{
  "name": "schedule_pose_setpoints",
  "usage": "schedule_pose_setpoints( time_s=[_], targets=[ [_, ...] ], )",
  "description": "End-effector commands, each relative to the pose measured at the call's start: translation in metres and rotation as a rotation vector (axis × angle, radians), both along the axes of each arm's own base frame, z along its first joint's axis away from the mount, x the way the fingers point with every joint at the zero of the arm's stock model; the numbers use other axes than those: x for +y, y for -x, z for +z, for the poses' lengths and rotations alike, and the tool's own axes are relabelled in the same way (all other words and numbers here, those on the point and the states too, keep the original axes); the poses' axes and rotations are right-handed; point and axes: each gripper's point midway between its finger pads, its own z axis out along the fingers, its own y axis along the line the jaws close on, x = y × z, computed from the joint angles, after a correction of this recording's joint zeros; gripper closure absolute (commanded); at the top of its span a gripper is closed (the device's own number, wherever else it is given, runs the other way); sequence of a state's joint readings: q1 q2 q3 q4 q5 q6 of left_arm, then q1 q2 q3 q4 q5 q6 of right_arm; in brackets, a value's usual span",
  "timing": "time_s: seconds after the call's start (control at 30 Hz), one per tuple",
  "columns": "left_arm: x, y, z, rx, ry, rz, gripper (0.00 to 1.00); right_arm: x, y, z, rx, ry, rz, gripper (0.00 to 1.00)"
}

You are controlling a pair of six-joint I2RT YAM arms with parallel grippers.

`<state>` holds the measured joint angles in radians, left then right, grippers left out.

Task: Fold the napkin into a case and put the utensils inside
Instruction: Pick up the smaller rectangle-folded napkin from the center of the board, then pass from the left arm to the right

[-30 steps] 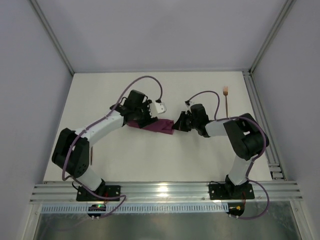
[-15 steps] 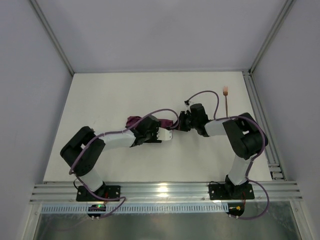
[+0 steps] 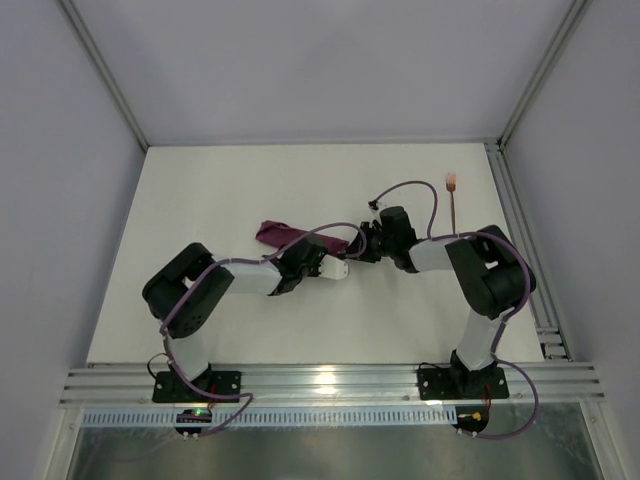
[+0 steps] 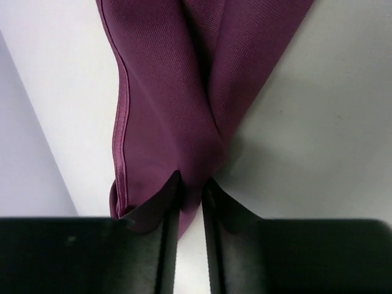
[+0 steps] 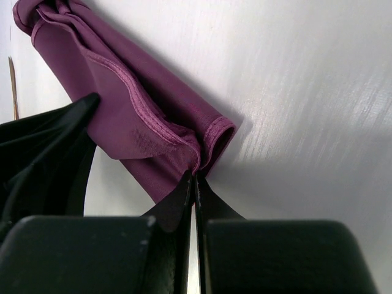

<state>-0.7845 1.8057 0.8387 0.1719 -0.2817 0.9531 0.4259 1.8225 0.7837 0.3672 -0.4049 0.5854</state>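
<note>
Lowered from above, my left fingers (image 4: 171,208) now pinch the napkin (image 3: 285,233) – nearly together, cloth between. Meanwhile my right fingers (image 5: 187,196) clamp its end – it trails toward 9 o'clock across the worktop (image 3: 250,320).

No text, label, brand mark, number or sign can be read in any of the three camera views.
</note>
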Motion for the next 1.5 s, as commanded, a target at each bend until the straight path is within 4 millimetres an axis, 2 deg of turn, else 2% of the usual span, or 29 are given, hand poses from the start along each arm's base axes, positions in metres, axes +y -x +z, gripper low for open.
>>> schedule_pose_setpoints(
  time_s=[0.0, 0.03, 0.07, 0.13, 0.23, 0.3, 0.33, 0.37, 0.4, 0.43, 0.53, 0.57, 0.63, 0.67, 0.7, 0.73, 0.77, 0.83, 0.87, 0.93, 0.97, 1.0, 1.07, 1.13, 1.4, 1.43, 1.47],
  targets=[
    [0.012, 0.021, -0.033, 0.118, -0.053, -0.013, 0.83, 0.005, -0.007, 0.010, -0.031, -0.008, 0.020, 0.96],
    [0.010, 0.019, -0.031, 0.127, -0.043, -0.016, 0.97, 0.006, -0.006, 0.014, -0.036, -0.019, 0.030, 0.94],
    [0.009, 0.019, -0.030, 0.136, -0.029, -0.010, 1.00, 0.007, -0.006, 0.016, -0.042, -0.023, 0.035, 0.91],
    [0.009, 0.018, -0.024, 0.158, -0.004, -0.005, 1.00, 0.008, -0.005, 0.027, -0.068, -0.029, 0.053, 0.84],
    [0.007, 0.024, -0.011, 0.259, 0.068, 0.002, 1.00, 0.005, -0.001, 0.047, -0.122, -0.021, 0.087, 0.65],
    [0.010, 0.024, -0.002, 0.299, 0.100, 0.016, 1.00, 0.000, 0.005, 0.057, -0.140, -0.008, 0.108, 0.60],
    [0.013, 0.022, 0.005, 0.308, 0.121, 0.029, 1.00, -0.002, 0.005, 0.071, -0.183, -0.007, 0.120, 0.58],
    [0.010, 0.026, 0.008, 0.341, 0.144, 0.016, 1.00, -0.003, 0.007, 0.078, -0.198, -0.008, 0.134, 0.55],
    [0.011, 0.028, 0.013, 0.365, 0.144, 0.024, 1.00, -0.008, 0.010, 0.081, -0.193, -0.002, 0.136, 0.54],
    [0.013, 0.028, 0.018, 0.368, 0.153, 0.027, 1.00, -0.011, 0.012, 0.093, -0.235, 0.005, 0.154, 0.54],
    [0.012, 0.036, 0.027, 0.421, 0.163, 0.021, 1.00, -0.022, 0.021, 0.100, -0.256, 0.040, 0.174, 0.53],
    [0.011, 0.038, 0.033, 0.431, 0.172, 0.019, 1.00, -0.026, 0.024, 0.112, -0.314, 0.056, 0.191, 0.54],
    [0.011, 0.045, 0.039, 0.481, 0.181, 0.020, 1.00, -0.034, 0.031, 0.115, -0.357, 0.085, 0.205, 0.53],
    [0.011, 0.046, 0.042, 0.491, 0.186, 0.021, 1.00, -0.037, 0.035, 0.131, -0.446, 0.098, 0.230, 0.53],
    [0.011, 0.049, 0.044, 0.509, 0.189, 0.018, 1.00, -0.038, 0.042, 0.132, -0.494, 0.099, 0.250, 0.53],
    [0.011, 0.054, 0.048, 0.550, 0.198, 0.015, 1.00, -0.035, 0.050, 0.141, -0.556, 0.074, 0.299, 0.53],
    [0.013, 0.056, 0.049, 0.568, 0.197, 0.019, 1.00, -0.035, 0.059, 0.160, -0.689, 0.072, 0.347, 0.53],
    [0.017, 0.062, 0.052, 0.608, 0.190, 0.026, 1.00, -0.032, 0.074, 0.164, -0.882, 0.087, 0.418, 0.52],
    [0.017, 0.063, 0.053, 0.616, 0.186, 0.024, 1.00, -0.025, 0.081, 0.173, -1.065, 0.141, 0.487, 0.49],
    [0.017, 0.067, 0.053, 0.636, 0.191, 0.018, 1.00, -0.019, 0.103, 0.168, -1.227, 0.196, 0.586, 0.45],
    [0.017, 0.069, 0.054, 0.649, 0.185, 0.015, 1.00, -0.010, 0.114, 0.168, -1.300, 0.209, 0.644, 0.43],
    [0.018, 0.071, 0.053, 0.661, 0.182, 0.015, 1.00, -0.008, 0.117, 0.164, -1.378, 0.260, 0.687, 0.42],
    [0.017, 0.075, 0.056, 0.681, 0.180, 0.004, 1.00, -0.003, 0.117, 0.167, -1.435, 0.277, 0.697, 0.39],
    [0.015, 0.078, 0.058, 0.701, 0.181, -0.006, 1.00, 0.002, 0.114, 0.159, -1.428, 0.287, 0.723, 0.35],
    [0.013, 0.088, 0.063, 0.767, 0.178, -0.020, 1.00, 0.035, 0.109, 0.140, -1.436, 0.294, 0.783, 0.29],
    [0.014, 0.089, 0.062, 0.768, 0.176, -0.016, 1.00, 0.038, 0.109, 0.132, -1.413, 0.287, 0.793, 0.28],
    [0.015, 0.089, 0.060, 0.771, 0.170, -0.014, 1.00, 0.040, 0.106, 0.135, -1.434, 0.281, 0.777, 0.28]
  ],
)
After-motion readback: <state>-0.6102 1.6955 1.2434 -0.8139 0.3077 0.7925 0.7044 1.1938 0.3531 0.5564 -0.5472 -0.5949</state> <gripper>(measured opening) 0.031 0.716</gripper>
